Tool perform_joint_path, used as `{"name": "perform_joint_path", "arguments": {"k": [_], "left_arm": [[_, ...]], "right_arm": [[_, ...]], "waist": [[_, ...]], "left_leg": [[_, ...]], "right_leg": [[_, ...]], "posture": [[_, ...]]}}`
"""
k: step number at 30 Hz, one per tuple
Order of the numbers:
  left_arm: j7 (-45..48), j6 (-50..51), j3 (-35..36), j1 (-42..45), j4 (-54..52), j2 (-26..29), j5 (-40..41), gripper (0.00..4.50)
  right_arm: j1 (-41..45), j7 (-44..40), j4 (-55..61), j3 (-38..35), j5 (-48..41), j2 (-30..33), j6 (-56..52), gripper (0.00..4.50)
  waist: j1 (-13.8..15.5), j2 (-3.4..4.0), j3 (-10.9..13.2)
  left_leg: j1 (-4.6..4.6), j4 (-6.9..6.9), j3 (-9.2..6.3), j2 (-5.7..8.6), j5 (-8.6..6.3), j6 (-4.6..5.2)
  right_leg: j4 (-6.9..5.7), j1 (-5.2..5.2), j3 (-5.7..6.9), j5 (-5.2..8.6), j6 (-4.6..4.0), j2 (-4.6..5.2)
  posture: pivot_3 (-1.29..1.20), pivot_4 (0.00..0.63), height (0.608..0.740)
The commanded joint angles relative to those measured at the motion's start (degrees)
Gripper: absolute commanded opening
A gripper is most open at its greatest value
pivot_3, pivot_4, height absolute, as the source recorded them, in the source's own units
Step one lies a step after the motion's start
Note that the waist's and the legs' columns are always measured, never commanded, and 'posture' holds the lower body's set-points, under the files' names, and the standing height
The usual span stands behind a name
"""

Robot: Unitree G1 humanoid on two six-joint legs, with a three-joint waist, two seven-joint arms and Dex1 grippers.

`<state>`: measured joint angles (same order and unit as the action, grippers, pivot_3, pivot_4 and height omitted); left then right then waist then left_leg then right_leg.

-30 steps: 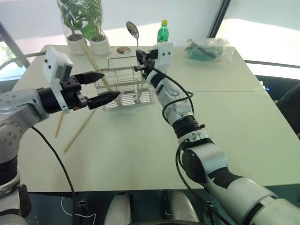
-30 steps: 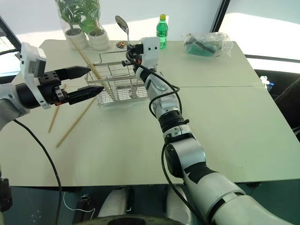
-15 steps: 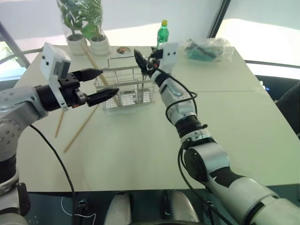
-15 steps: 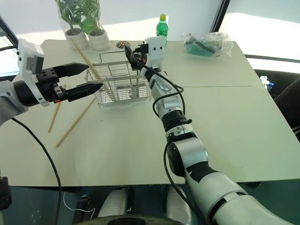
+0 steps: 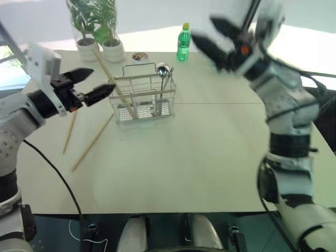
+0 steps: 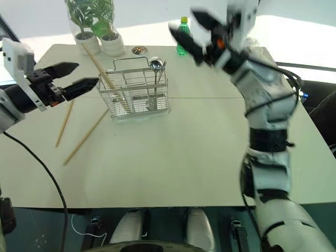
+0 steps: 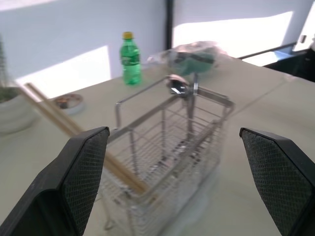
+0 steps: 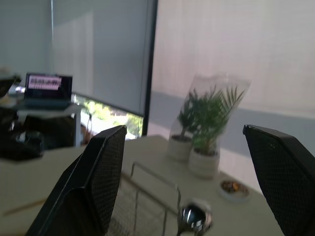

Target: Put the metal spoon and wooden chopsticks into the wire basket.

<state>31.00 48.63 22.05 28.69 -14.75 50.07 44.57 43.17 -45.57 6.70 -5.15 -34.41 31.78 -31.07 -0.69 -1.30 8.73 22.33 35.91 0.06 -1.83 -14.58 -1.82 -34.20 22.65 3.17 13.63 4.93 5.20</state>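
- The wire basket (image 5: 143, 98) stands upright on the pale desk (image 5: 199, 157), toward the far left part of it.
- The metal spoon (image 5: 161, 71) stands inside the basket at its right end, bowl up and poking just above the rim, handle running down among the wires.
- One pair of wooden chopsticks (image 5: 113, 83) leans in the basket's left end, tips down inside and the long upper part slanting out up and to the left toward the plants.
- Two more chopsticks lie flat on the desk to the left of the basket: one (image 5: 93, 142) runs diagonally from near the basket's lower left corner, the other (image 5: 69, 133) lies further left, apart from it.
- The left hand (image 5: 93, 86) hovers above the desk just left of the basket, pointing toward it, fingers spread apart and holding nothing.
- The right hand (image 5: 216, 39) is raised high over the desk, to the right of the basket and well apart from it, fingers wide apart and empty.
- Two potted plants (image 5: 94, 26), a green bottle (image 5: 182, 42) and a small round dish (image 5: 138, 55) sit along the far edge.
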Motion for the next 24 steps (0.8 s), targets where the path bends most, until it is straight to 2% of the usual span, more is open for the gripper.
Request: {"name": "perform_joint_path", "arguments": {"k": [1, 5, 10, 17, 20, 24], "left_arm": [[-2.89, -1.85, 4.37, -0.7, 4.39, 2.35, -4.56, 4.5], [-4.78, -2.94, 2.78, -0.89, 10.25, 3.69, -10.08, 4.5], [-11.57, -3.41, -3.55, 3.91, 23.87, 2.91, -20.59, 4.5], [-14.69, -2.99, -9.99, 19.68, 47.17, -3.19, -27.83, 4.5], [-13.63, -5.26, -13.86, 28.25, 60.35, -5.44, -32.13, 4.5], [-11.95, -7.59, -17.32, 35.15, 72.76, -7.32, -36.64, 4.5]], "right_arm": [[-9.21, -10.32, 11.92, 1.19, -4.61, 8.5, -4.61, 3.92], [-18.69, -13.59, 17.76, 0.2, -5.68, 13.72, -5.73, 3.92], [-23.37, -10.4, 19.63, -0.77, -4.28, 13.52, -5.14, 3.92], [-23.96, -7.01, 21.18, -0.69, -5.07, 11.88, -5.8, 3.92], [-24.04, -4.78, 21.67, -1.08, -5.69, 10.64, -6.42, 3.92], [-24.44, -2.6, 22.62, -1.38, -6.05, 9.67, -6.83, 3.92]], "waist": [[-0.16, 0.07, 0.04], [0.05, 0.06, 0.04], [0.29, -0.08, 0.0], [1.8, -0.42, -0.1], [1.77, -0.58, -0.1], [1.35, -0.61, -0.1]], "left_leg": [[0.0, -0.02, 0.0, 0.0, 0.0, 0.0], [-0.04, -0.03, 0.03, -0.04, 0.0, 0.01], [-0.05, 0.05, 0.05, -0.02, -0.01, -0.01], [0.1, 0.1, 0.04, 0.03, -0.01, -0.02], [0.13, 0.12, 0.03, 0.07, -0.01, -0.02], [0.12, 0.11, 0.04, 0.06, -0.01, -0.02]], "right_leg": [[-0.01, 0.02, 0.0, 0.03, -0.05, 0.0], [-0.04, 0.07, -0.01, 0.03, -0.05, -0.03], [0.08, -0.02, 0.0, 0.08, -0.13, 0.03], [0.07, 0.02, 0.03, -0.04, 0.08, 0.04], [0.06, 0.01, 0.06, -0.07, 0.12, 0.04], [0.04, 0.01, 0.07, -0.07, 0.14, 0.04]], "posture": [[0.0, 0.15, 0.717], [0.0, 0.15, 0.717], [0.0, 0.15, 0.717], [0.0, 0.15, 0.717], [0.0, 0.15, 0.717], [0.0, 0.15, 0.717]]}}
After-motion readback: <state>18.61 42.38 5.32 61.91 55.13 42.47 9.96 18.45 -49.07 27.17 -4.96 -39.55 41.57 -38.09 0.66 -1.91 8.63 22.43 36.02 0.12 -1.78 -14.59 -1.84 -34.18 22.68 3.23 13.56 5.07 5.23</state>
